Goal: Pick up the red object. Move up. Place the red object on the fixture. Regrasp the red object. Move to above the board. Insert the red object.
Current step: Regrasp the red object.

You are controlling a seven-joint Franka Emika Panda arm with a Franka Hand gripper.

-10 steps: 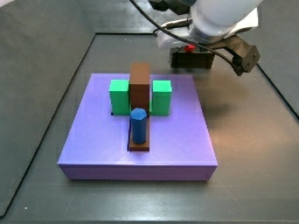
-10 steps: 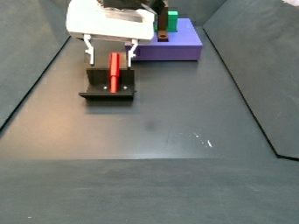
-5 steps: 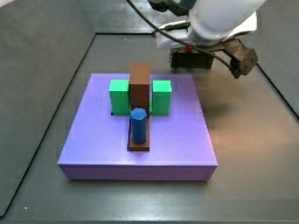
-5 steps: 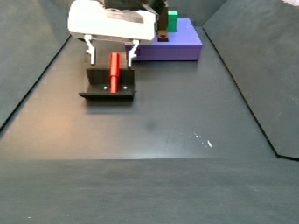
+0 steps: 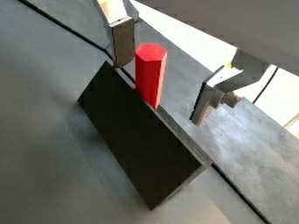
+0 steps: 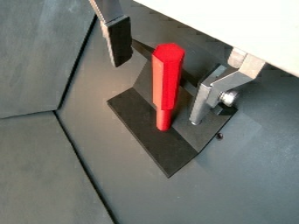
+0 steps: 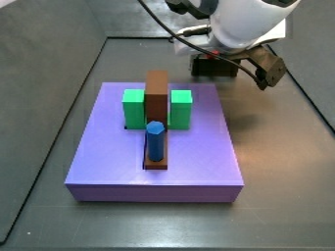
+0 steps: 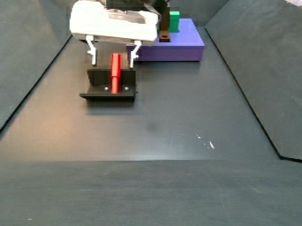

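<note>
Both wrist views show the spread gripper (image 6: 167, 63) straddling the red object (image 6: 166, 85), untouched.

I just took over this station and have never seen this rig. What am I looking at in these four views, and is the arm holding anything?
It is one robot arm with a two-finger gripper. Two cameras sit on its wrist, looking past the fingers; two stand beside the table. The red object, a thin stick, rests in the fixture, a dark bracket on the floor. In both wrist views the fingers stand on either side of the stick with gaps, so nothing is held. Beside it lies the board, a purple slab carrying two green blocks, a brown bar and a blue peg.
</note>
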